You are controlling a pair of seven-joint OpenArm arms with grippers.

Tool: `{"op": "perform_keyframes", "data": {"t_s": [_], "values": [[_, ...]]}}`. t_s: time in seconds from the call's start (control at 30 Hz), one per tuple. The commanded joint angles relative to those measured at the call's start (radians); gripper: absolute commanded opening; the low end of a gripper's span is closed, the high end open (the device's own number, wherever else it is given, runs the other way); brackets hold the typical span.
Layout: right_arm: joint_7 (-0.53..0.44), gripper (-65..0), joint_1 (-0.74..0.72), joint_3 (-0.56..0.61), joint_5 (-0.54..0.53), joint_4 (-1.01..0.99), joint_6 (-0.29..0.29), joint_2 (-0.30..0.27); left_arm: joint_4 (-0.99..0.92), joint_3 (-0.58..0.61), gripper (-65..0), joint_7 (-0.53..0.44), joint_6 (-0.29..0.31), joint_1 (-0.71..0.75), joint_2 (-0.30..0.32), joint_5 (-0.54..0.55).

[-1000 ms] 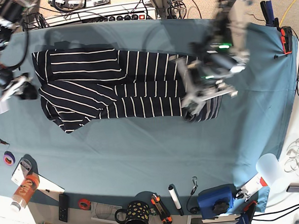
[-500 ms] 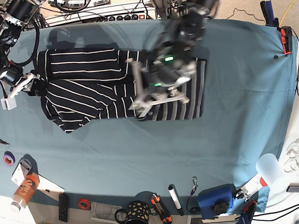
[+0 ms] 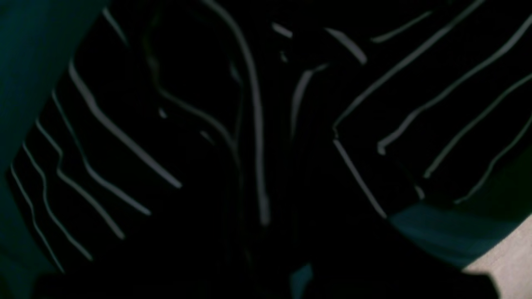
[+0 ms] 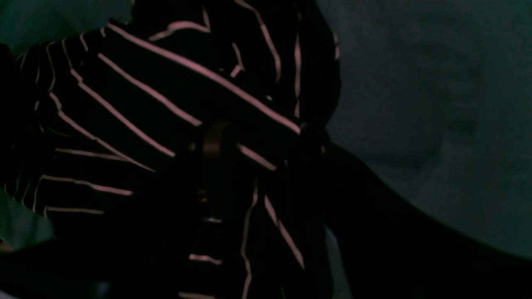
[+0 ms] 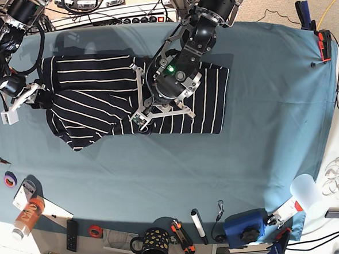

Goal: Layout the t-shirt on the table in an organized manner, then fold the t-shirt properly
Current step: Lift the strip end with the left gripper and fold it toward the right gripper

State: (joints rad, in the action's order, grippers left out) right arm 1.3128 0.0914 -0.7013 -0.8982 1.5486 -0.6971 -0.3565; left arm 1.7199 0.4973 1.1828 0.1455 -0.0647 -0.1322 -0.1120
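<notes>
The t-shirt (image 5: 92,91), dark with thin white stripes, lies across the back half of the teal table (image 5: 190,177). Its right end is folded over, with stripes running the other way (image 5: 211,101). My left gripper (image 5: 141,120) is raised above the shirt's front edge near the middle, shut on the fabric. In the left wrist view only creased shirt cloth (image 3: 415,104) and a bit of table (image 3: 436,232) show. My right gripper (image 5: 27,100) is at the shirt's left edge. In the right wrist view bunched shirt cloth (image 4: 145,104) crowds it, too dark to read the jaws.
Along the front edge stand a black mug (image 5: 151,246), a white marker (image 5: 197,226), a blue box (image 5: 244,226), an orange bottle (image 5: 26,217) and tape rolls (image 5: 10,180). A power strip (image 5: 117,18) and cables run behind the table. A red clamp (image 5: 324,42) sits far right.
My left arm has swept from the right side to the middle, carrying the shirt's right end over the body. The right gripper has shifted slightly toward the shirt's left edge.
</notes>
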Motion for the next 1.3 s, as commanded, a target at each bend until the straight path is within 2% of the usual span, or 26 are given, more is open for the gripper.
{"op": "perform_keyframes", "data": {"t_s": [0.0, 0.1, 0.2, 0.3, 0.43, 0.5, 0.67, 0.77, 0.87, 1.0, 1.1, 1.2, 1.27], "values": [[-0.026, -39.7, -0.011, -0.007, -0.017, 0.016, -0.001, -0.021, 0.016, 0.005, -65.0, -0.026, -0.004, -0.017, -0.025, 0.020], [-0.027, -39.7, -0.011, -0.007, -0.017, 0.016, -0.001, -0.021, 0.016, 0.005, -65.0, -0.063, 0.000, -0.016, -0.025, 0.075], [-0.027, -39.7, -0.011, -0.007, -0.017, 0.016, -0.001, -0.021, 0.016, 0.005, -65.0, -0.126, 0.040, -0.016, -0.025, 0.130], [-0.027, -39.7, -0.011, -0.007, -0.017, 0.016, -0.001, -0.021, 0.016, 0.005, -65.0, -0.137, 0.087, -0.016, -0.025, 0.135], [-0.027, -39.7, -0.011, -0.007, -0.017, 0.016, -0.001, -0.021, 0.016, 0.005, -43.3, -0.140, 0.091, -0.016, -0.025, 0.135], [-0.027, -39.7, -0.011, -0.007, -0.017, 0.016, -0.001, -0.021, 0.016, 0.005, -37.1, -0.156, 0.086, -0.016, -0.025, 0.136], [-0.031, -39.7, -0.011, -0.007, -0.017, 0.016, -0.001, -0.021, 0.058, 0.005, -36.4, -0.135, 0.084, -0.021, -0.025, 0.139], [-0.039, -39.7, -0.011, -0.007, -0.017, 0.016, -0.001, -0.021, 0.131, 0.005, -36.4, -0.104, 0.083, -0.021, -0.025, 0.179], [-0.042, -39.7, -0.011, -0.007, -0.017, 0.016, -0.001, -0.021, 0.208, 0.004, -36.4, -0.100, 0.056, -0.008, -0.025, 0.191], [-0.043, -39.7, -0.012, -0.007, -0.018, 0.016, -0.001, -0.024, 0.272, 0.003, -36.4, -0.102, 0.055, 0.021, -0.025, 0.103], [-0.048, -39.7, -0.016, -0.008, -0.018, 0.016, -0.001, -0.026, 0.274, 0.003, -36.4, -0.098, 0.000, 0.035, -0.025, -0.045], [-0.049, -39.7, -0.023, -0.008, -0.021, 0.017, -0.001, -0.027, 0.273, 0.002, -36.4, -0.098, -0.053, 0.040, 0.031, -0.130], [-0.048, -39.7, -0.025, -0.008, -0.029, 0.017, -0.001, -0.033, 0.273, -0.012, -36.4, -0.092, -0.060, 0.041, 0.079, -0.143]]}}
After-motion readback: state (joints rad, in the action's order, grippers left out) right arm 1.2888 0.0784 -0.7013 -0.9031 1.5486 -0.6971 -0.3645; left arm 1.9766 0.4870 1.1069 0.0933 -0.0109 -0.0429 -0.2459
